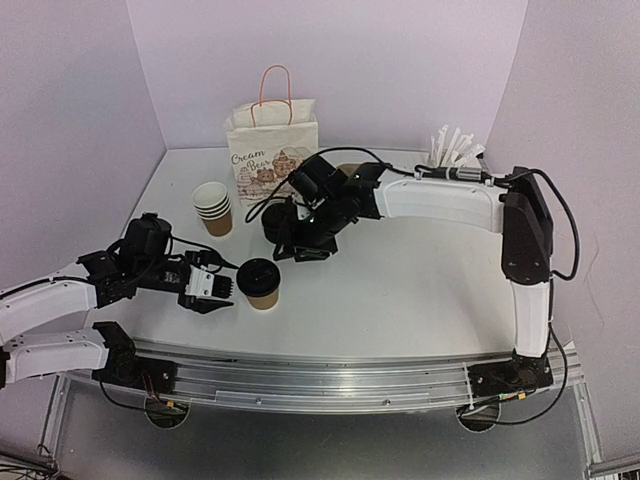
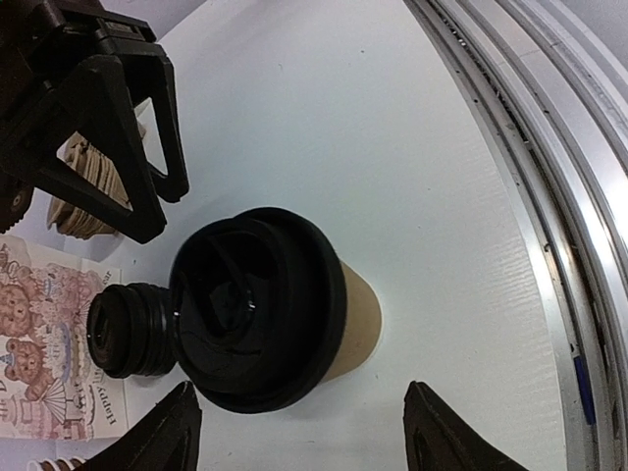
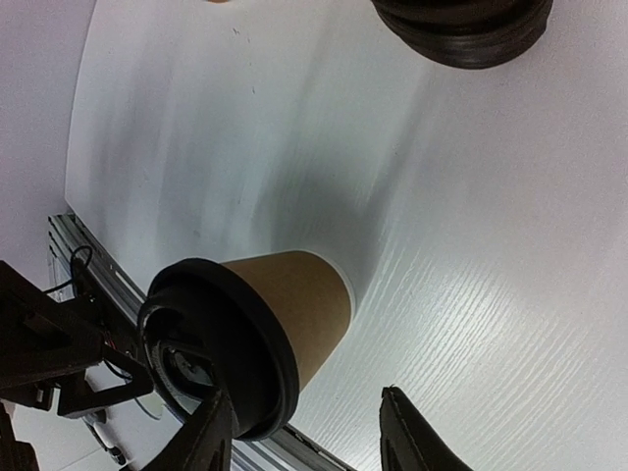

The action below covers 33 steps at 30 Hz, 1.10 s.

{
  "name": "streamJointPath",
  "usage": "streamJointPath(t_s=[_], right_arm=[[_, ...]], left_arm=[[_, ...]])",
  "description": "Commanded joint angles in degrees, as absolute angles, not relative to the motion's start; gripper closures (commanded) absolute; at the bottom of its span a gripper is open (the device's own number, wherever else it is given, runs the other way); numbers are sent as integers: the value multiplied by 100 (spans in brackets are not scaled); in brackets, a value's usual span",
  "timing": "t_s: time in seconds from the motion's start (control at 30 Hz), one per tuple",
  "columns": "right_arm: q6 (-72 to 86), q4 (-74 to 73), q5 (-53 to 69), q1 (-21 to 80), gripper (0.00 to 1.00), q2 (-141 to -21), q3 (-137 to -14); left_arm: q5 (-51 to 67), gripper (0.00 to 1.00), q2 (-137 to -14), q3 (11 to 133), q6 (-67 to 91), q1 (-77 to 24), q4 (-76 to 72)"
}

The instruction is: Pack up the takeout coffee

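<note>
- Coffee cup (image 1: pixel 262 292): stands upright on the worktop (image 1: pixel 400 290), at about 7 o'clock from the centre and near the front edge. Its black lid (image 1: pixel 258 272) is seated on top.
- Orientation: long axis vertical, lid end up, narrow base down.
- Left tool (image 2: pixel 302 412): spread, at the cup's 9 o'clock. The cup lies ahead of the fingers and no contact is visible.
- Right tool (image 3: pixel 304 397): spread, at the cup's 1 o'clock, nothing pinched.
- Paper bag (image 1: pixel 272 150): upright at the cup's 12 o'clock, well apart. I cannot tell how wide its mouth stands.
- Stack of lids (image 2: pixel 128 329) and spare cups (image 1: pixel 213 207): near the bag.
- Judgement: the step in hand is taking hold of the cup. Close on the paper wall below the lid rim, lightly enough that the wall does not buckle or the lid pop. Keep the axis vertical in transit.
</note>
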<state>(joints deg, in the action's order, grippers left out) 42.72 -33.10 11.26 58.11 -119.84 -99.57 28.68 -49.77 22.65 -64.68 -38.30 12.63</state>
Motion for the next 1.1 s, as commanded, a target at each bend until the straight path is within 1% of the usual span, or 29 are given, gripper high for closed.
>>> streamJointPath(t_s=[0.0,0.07,0.1,0.2,0.27,0.33,0.4,0.5,0.57,0.7,0.77,1.07], right_arm=[[3689,-3479,1002,5693,43,-11348,-10439],[3489,-3535,911,5611,35,-11148,-10531],[3417,-3557,840,5535,33,-11048,-10572],[3257,-3605,573,5280,31,-10751,-10724],[3065,-3609,353,5084,30,-10680,-10943],[2658,-3600,117,4943,30,-10723,-11292],[1911,-3583,-84,4930,30,-10873,-11686],[576,-3477,-396,4924,30,-11282,-12466],[-291,-3136,-485,4911,30,-11543,-12767],[-1451,-2086,37,4852,28,-11920,-12889],[-1702,-1777,110,4782,27,-12098,-12970],[-1796,-1620,448,4470,24,-13017,-13838]], left_arm=[[2598,27,-4908,2912,-5438,-3841,1237],[2402,25,-5033,3185,-4784,-3841,1176],[2281,23,-5121,3363,-4437,-3839,1139],[1871,20,-5403,3793,-3332,-3841,1105],[1638,16,-5543,4034,-2739,-3841,1051],[1406,14,-5621,4227,-2232,-3833,980],[1245,12,-5682,4357,-1930,-3832,953],[1102,12,-5781,4532,-1680,-3824,1009],[1096,12,-5825,4583,-1680,-3819,1032],[948,12,-5859,4588,-1815,-3816,976],[862,12,-5862,4591,-1911,-3811,920],[779,12,-5872,4526,-2056,-3767,801]])
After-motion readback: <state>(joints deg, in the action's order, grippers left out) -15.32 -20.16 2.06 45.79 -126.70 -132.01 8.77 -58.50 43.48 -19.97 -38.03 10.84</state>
